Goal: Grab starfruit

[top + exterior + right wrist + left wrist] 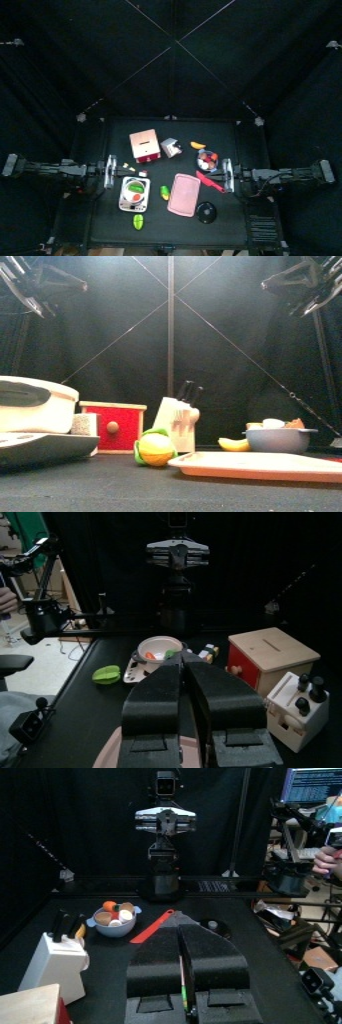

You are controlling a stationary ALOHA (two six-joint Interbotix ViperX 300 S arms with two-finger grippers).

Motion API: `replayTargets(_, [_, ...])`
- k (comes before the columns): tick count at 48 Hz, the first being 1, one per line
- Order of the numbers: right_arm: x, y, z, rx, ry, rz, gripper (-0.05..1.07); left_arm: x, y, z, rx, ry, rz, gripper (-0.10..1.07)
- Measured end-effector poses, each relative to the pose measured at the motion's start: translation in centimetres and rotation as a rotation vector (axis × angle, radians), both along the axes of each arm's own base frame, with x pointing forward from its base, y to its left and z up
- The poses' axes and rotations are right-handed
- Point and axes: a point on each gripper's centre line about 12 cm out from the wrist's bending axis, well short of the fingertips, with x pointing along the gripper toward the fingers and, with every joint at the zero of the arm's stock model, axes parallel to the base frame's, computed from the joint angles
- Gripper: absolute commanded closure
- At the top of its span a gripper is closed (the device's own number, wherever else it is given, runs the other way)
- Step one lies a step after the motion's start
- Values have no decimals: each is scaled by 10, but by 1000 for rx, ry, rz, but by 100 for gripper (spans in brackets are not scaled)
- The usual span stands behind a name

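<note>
The starfruit, a yellow-green elongated fruit, lies near the table's front edge, in front of the white bowl on its scale. In the right wrist view the starfruit lies beside the scale, apart from the bowl. My left gripper rests at the table's left edge, well behind the fruit, its jaws pressed together and empty. My right gripper rests at the right edge, jaws together, holding nothing. The left wrist and front views do not show the starfruit.
A pink cutting board lies at mid-table with a smaller green piece beside it. Behind stand a red and white box, a knife block and a bowl of fruit. A person's hand shows beyond the curtains.
</note>
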Motion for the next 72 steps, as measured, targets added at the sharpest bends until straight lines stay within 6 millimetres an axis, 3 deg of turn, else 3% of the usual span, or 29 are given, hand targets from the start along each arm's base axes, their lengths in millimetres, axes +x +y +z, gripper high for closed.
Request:
replayTargets(5, [4, 1, -4, -12, 21, 5, 99, 2, -2, -9, -12, 46, -10, 102])
replayTargets(11, [17, 2, -16, -34, 101, 16, 99, 10, -6, -29, -45, 162, -23, 101])
replayTargets(23, [49, 3, -30, -57, 259, 24, 99, 12, -20, -52, -78, 349, -81, 98])
replayTargets(32, [54, 2, -33, -42, 279, 19, 99, 11, -36, -49, -178, 466, -141, 80])
replayTargets(43, [52, 3, -30, -16, 270, 16, 99, 16, -55, -22, -394, 648, -216, 49])
replayTargets(54, [52, 3, -30, 7, 275, 12, 99, 30, -72, -15, -498, 804, -264, 24])
replayTargets(61, [52, 4, -32, 15, 290, 15, 99, 35, -84, -14, -629, 856, -262, 24])
replayTargets(72, [51, 7, -34, 24, 312, 25, 99, 34, -93, -31, -792, 1028, -153, 24])
